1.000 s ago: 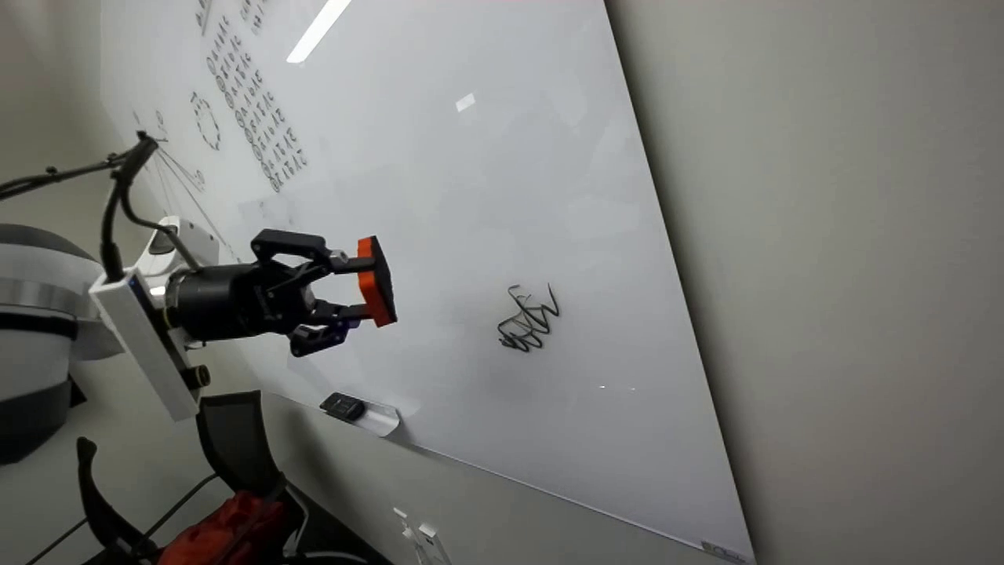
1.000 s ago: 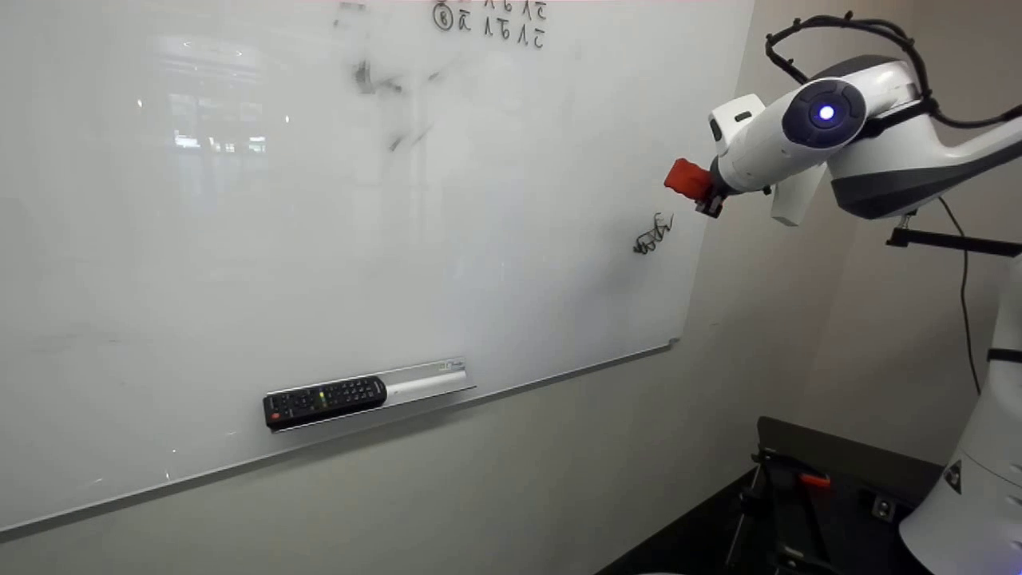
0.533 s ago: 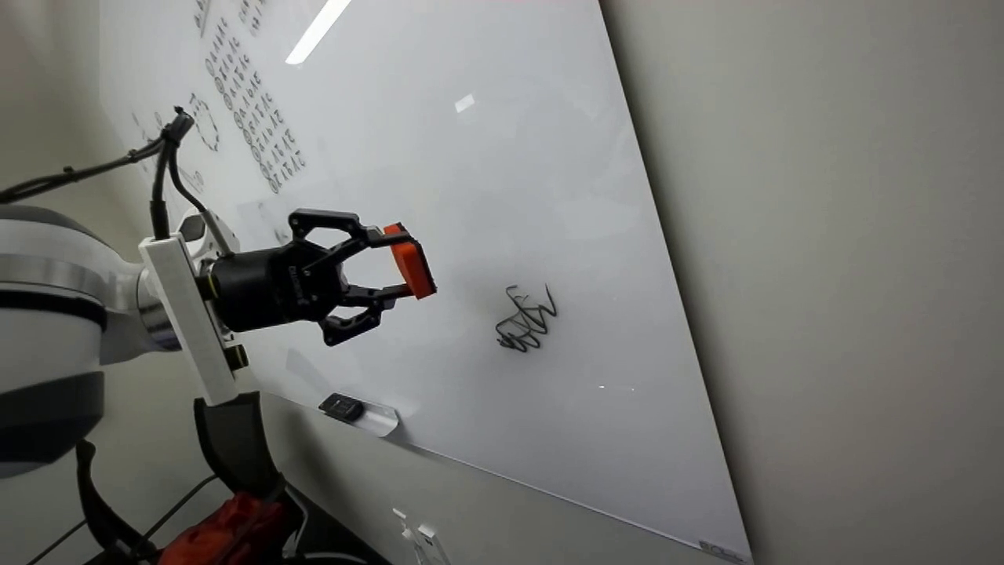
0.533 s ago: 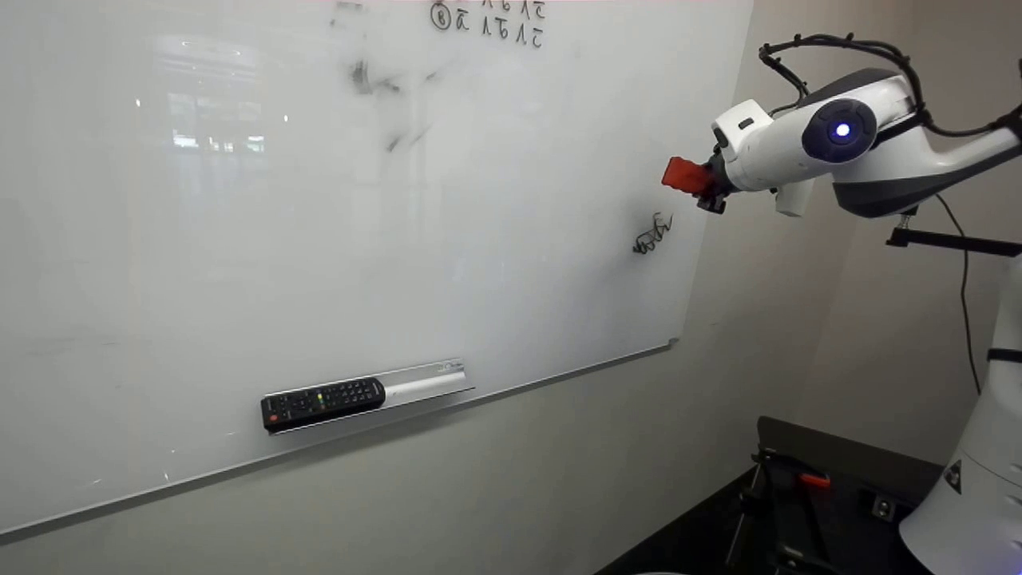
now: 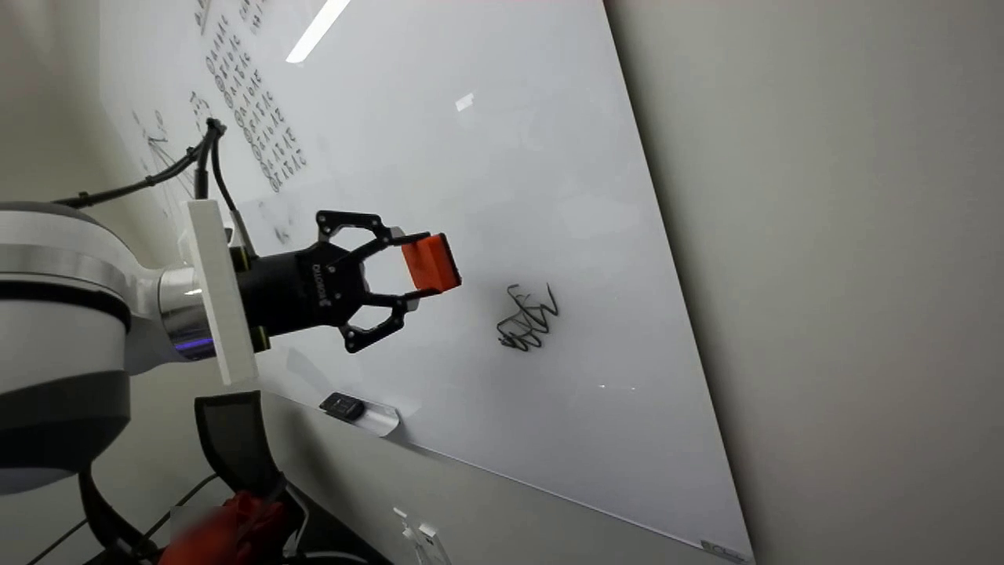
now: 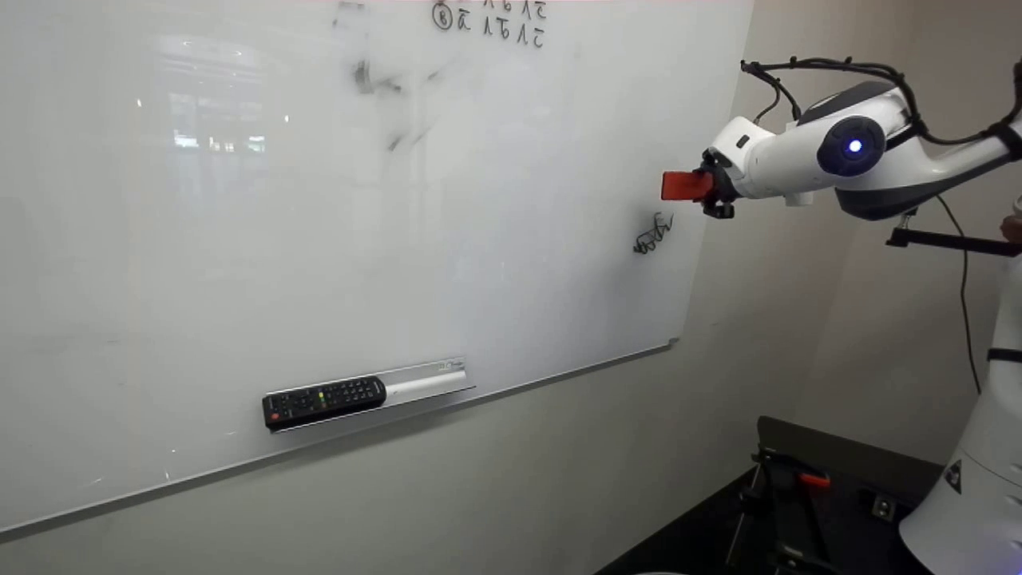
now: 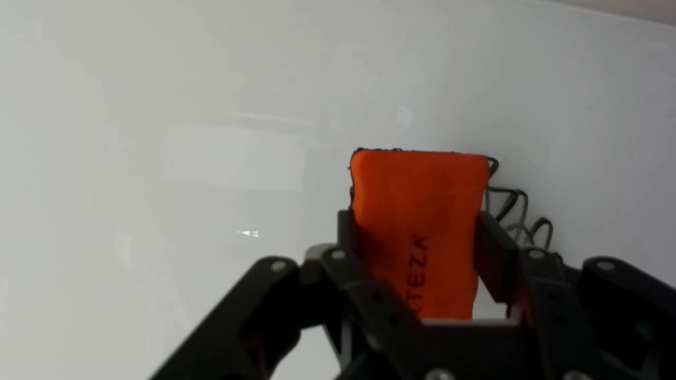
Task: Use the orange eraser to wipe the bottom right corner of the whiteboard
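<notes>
Directly ahead of the jaws, the board (image 5: 596,196) fills the background, with wall (image 5: 847,275) past its edge. The gripper (image 5: 424,265) has its jaws parted to just the width of the eraser (image 7: 417,195), clamping it on two opposite sides with its dark face turned toward the board; the eraser appears apart from the board, but contact cannot be ruled out. The scribble (image 6: 653,234), the probable target, lies below the jaws in both exterior views and to their right, partly behind the eraser, in the wrist view; the next move likely requires lowering the jaws before pressing.
</notes>
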You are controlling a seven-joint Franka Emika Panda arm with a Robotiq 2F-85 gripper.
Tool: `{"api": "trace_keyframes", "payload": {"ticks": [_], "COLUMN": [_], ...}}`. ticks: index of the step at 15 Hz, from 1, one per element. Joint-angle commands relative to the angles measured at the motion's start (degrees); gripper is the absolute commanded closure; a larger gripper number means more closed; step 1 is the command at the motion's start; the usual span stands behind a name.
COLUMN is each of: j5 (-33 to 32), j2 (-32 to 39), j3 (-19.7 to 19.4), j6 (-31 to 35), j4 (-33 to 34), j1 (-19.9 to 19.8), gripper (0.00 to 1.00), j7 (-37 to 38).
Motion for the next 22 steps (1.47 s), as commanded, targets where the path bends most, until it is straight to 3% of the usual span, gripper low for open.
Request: {"api": "trace_keyframes", "payload": {"ticks": [1,4,6,7,8,11,12,15,22], "j5": [-8.78,-17.51,-23.54,-19.72,-20.23,-20.03,-19.53,-19.1,-26.51], "j2": [2.21,4.82,4.55,2.89,3.15,3.19,3.63,5.55,13.91], "j3": [-5.82,-11.54,-11.79,-11.11,-11.24,-11.23,-10.83,-11.17,-11.65], "j6": [10.73,20.15,17.21,17.87,17.86,17.86,16.51,12.56,3.1], "j4": [3.87,7.68,7.74,5.84,6.05,5.86,5.7,6.22,8.02], "j1": [-1.48,-0.35,0.84,-1.06,-1.01,-1.05,-0.97,0.28,3.48], "gripper": [0.7,0.7,0.7,0.7,0.45,0.45,0.7,0.7,0.7], "j7": [-7.19,-9.53,-8.13,-8.39,-8.16,-8.16,-7.81,-4.61,7.81]}}
